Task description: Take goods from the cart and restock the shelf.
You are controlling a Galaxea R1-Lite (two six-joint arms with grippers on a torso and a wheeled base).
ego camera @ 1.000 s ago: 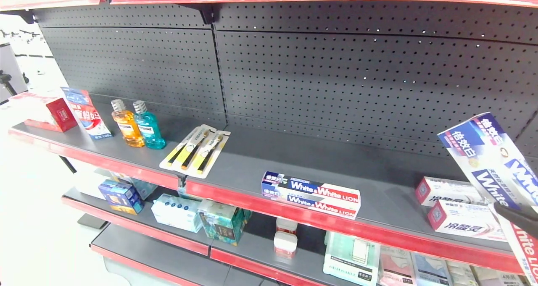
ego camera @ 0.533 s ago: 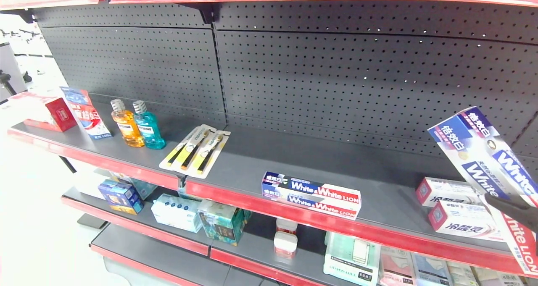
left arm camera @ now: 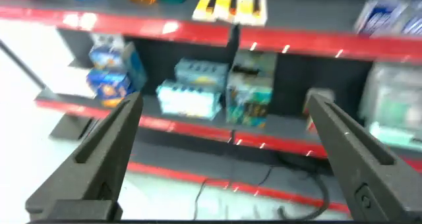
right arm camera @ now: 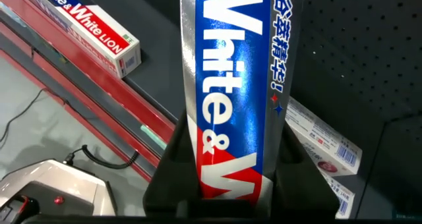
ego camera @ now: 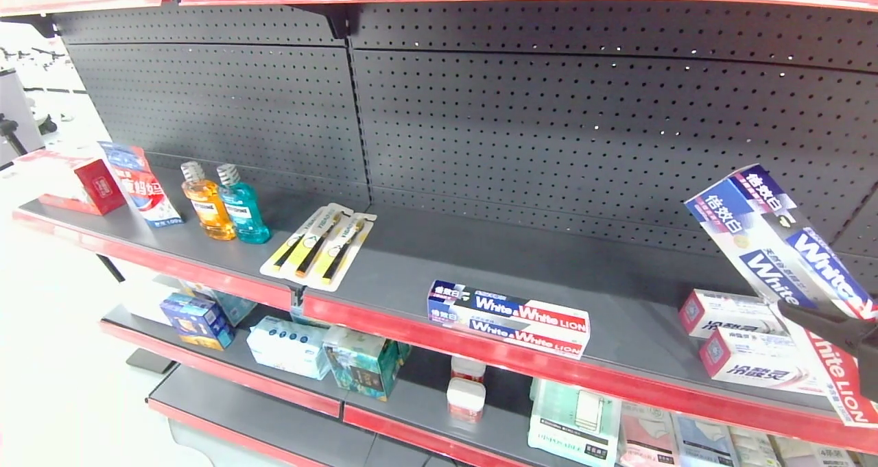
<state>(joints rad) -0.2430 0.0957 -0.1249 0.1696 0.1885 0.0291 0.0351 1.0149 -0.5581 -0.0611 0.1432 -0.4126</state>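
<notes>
On the dark shelf (ego camera: 425,261) a flat toothpaste box (ego camera: 507,317) lies at the front edge, and two white-red boxes (ego camera: 744,343) lie at the right end. Above these boxes the held toothpaste box (ego camera: 768,241) is tilted in the air; it is long, with blue, silver and red colours. The right gripper (right arm camera: 227,178) clamps its lower part. The left gripper (left arm camera: 224,161) has its jaws wide apart and faces the lower shelves (left arm camera: 198,125).

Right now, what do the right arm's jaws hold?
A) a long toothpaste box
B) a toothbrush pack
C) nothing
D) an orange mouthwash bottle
A: the right gripper has its jaws shut on a blue, white and red toothpaste box, held tilted in the air at the right end of the shelf.
</notes>
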